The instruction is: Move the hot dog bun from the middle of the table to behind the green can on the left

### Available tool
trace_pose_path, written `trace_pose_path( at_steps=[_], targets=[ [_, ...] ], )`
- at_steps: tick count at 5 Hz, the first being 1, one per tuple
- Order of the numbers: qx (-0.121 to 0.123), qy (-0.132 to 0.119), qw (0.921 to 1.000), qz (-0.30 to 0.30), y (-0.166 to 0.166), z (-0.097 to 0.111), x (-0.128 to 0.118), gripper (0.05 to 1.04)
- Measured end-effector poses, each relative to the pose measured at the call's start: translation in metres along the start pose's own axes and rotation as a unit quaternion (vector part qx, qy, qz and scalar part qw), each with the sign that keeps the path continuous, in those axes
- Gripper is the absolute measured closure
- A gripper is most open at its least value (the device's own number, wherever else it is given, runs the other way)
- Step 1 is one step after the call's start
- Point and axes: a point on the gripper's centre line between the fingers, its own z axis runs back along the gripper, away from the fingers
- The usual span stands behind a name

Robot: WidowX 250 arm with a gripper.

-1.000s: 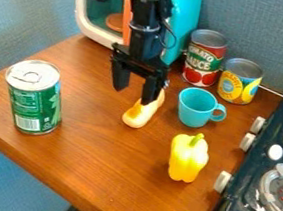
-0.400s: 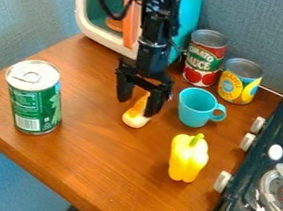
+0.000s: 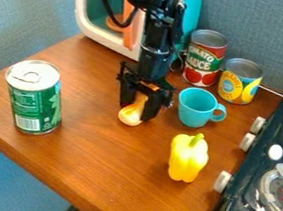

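- Gripper (image 3: 136, 113) is hanging over pale squash-like toy (image 3: 129, 117); cannot tell whether gripping.
- Toy is lying directly beneath, rounded end pointing toward front edge of counter (image 3: 86, 170).

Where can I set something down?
Bare tabletop lies between the green can and yellow pepper, and on toward the near edge. It's crowded farther back, around the gripper, pale squash, turquoise mug, red can and yellow can.

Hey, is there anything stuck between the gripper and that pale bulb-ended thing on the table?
No, nothing visible is in the way: the gripper is right down around the pale bulb-ended thing, and the turquoise mug stands off to the side.
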Motion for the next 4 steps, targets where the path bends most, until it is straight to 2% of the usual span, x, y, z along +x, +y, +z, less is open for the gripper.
trace_pose_path(
  at_steps=[3, 4],
  targets=[
    [-0.010, -0.010, 0.9999, -0.003, -0.003, 0.003, 0.004, 0.392],
    [-0.009, -0.067, 0.9977, 0.006, -0.003, 0.042, 0.007, 0.392]
  ],
)
